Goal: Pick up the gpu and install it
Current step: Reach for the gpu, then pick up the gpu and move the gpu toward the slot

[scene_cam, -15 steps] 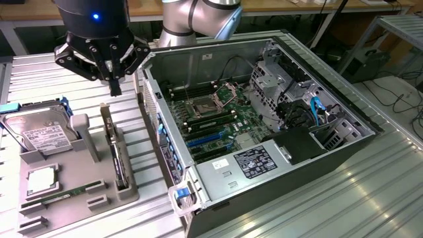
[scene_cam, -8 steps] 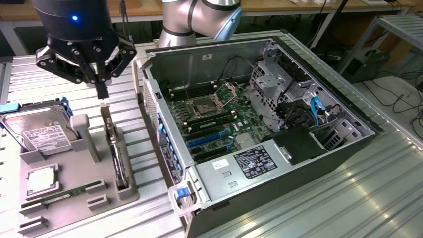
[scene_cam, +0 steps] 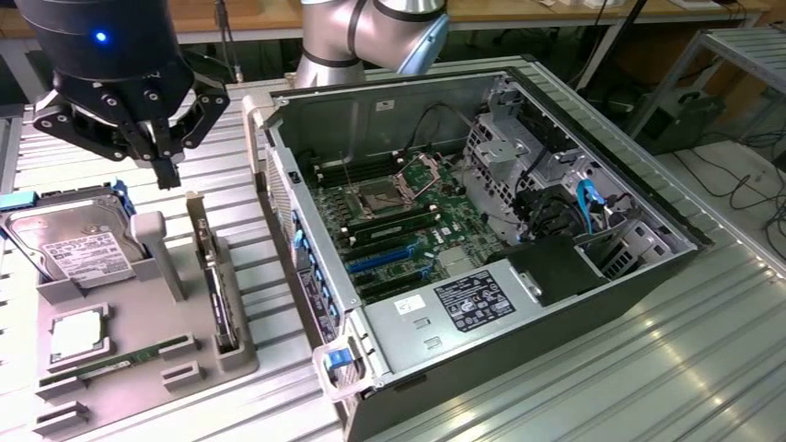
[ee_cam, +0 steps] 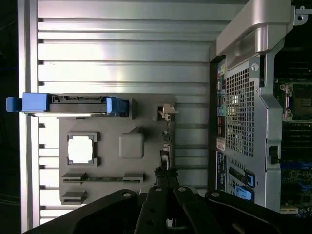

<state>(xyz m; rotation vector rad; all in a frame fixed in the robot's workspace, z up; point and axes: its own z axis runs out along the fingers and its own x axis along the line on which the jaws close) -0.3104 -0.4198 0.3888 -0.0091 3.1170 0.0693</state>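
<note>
Exterior view: a ribbed silver aluminium table [scene_cam: 687, 368] carries everything, its slats bare and roomy toward the exterior view's right. On it lies a large black-and-grey steel computer case [scene_cam: 356, 115], side panel off, with the green motherboard exposed and open space above its blue slots. A thin strip of bare slats separates the case wall from a flat matte grey moulded plastic tray [scene_cam: 142, 318] on the exterior view's left. Above the tray's far end hangs the black gripper [scene_cam: 165, 175], its fingers pressed together with nothing between them. They are near the card's bracket end but clear of it.

A boxy silver hard drive [scene_cam: 68, 244] with a white label stands in blue rails at the tray's far corner. The gpu [scene_cam: 223, 299], a thin card seen dark and edge-on with a silvery end bracket, stands upright in a slot along the tray edge nearest the case. A square metal processor chip [scene_cam: 76, 336] and a narrow green memory stick [scene_cam: 117, 359] lie beside it.
</note>
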